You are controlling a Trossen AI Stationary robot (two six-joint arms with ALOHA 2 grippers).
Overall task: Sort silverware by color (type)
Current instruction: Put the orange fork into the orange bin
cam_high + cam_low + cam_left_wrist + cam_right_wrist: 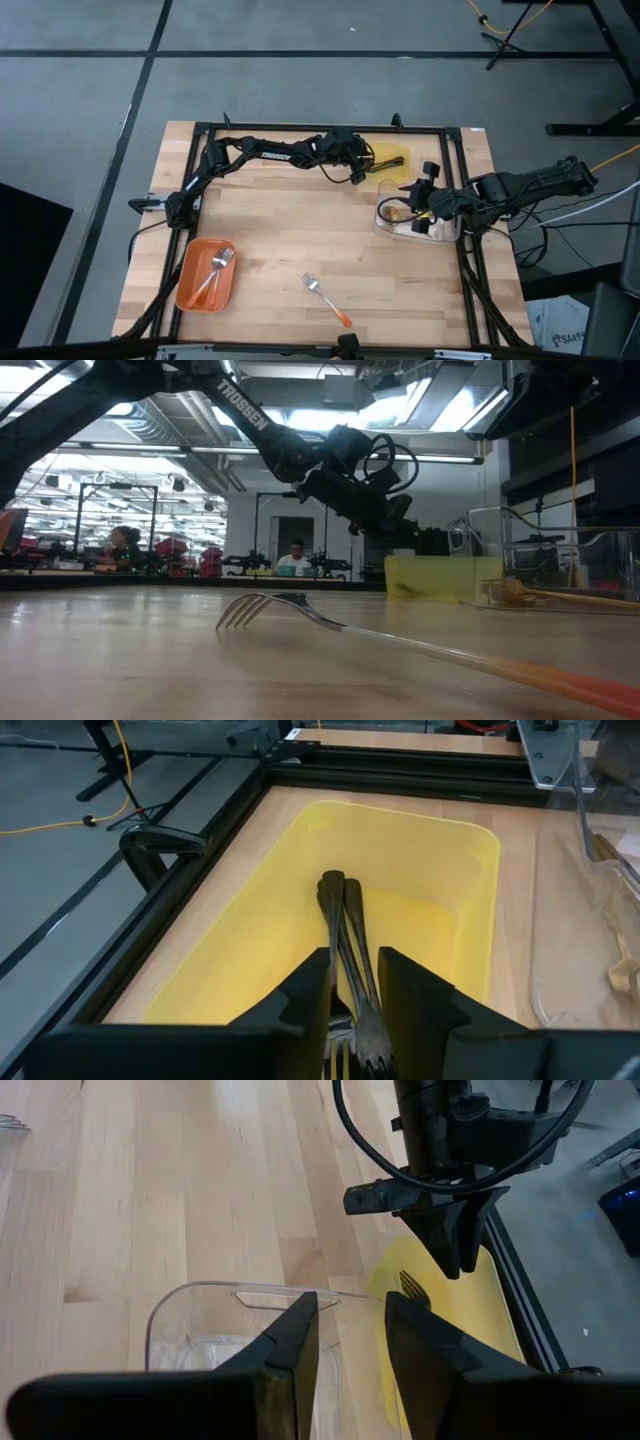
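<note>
Dark forks [345,930] lie side by side on the floor of the yellow tray [470,830], which stands at the table's far edge [397,160]. My left gripper [355,995] hangs open over them, a finger on each side of their tine ends. My right gripper [347,1335] is open over the clear tray [392,226], which holds gold utensils [400,212]. A silver fork with an orange handle [327,297] lies flat on the table near the front edge. Two more forks [215,270] lie in the orange tray [190,290].
A black frame [465,180] runs round the table top and passes between the two arms' bases and the trays. The clear tray's tall walls [570,870] stand right beside the yellow tray. Bare wood [290,220] spreads across the table's middle.
</note>
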